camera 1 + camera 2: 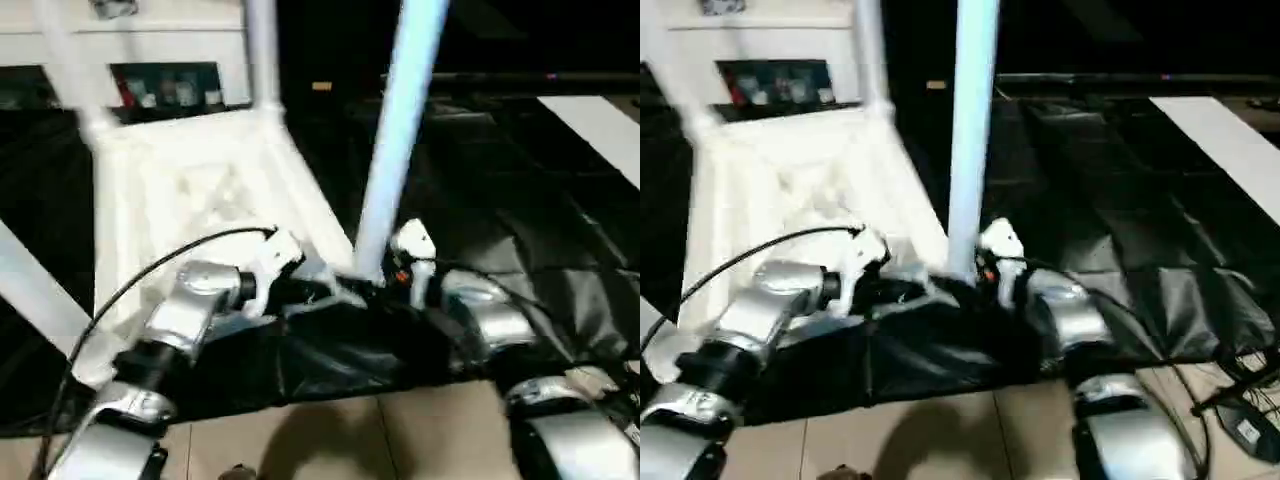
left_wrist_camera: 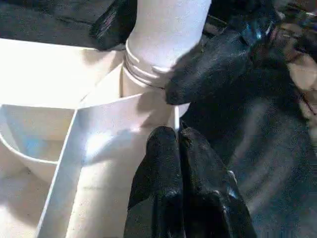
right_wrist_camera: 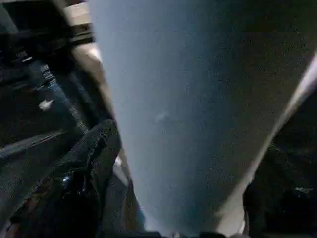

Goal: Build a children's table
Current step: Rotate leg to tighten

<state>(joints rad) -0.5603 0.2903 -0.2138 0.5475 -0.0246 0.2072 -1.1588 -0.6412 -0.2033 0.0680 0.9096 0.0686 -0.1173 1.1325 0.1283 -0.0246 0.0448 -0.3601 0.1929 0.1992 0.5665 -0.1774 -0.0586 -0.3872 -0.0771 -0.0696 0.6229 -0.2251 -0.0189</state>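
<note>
Silver forearms (image 1: pixel 190 310) before black sheet (image 1: pixel 520 240)

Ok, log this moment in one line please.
phase: seating leg in corner socket | table: upside down | left tool: shut, at socket | right tool: around leg

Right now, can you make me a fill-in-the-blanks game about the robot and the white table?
1. The table lies upside down on a ____ mat.
2. The leg near the two grippers stands ____ in its corner socket.
3. The fingers of the left gripper are pressed ____.
4. The floor nearest the robot is covered in ____.

Missing words: black; upright; together; tiles
</note>
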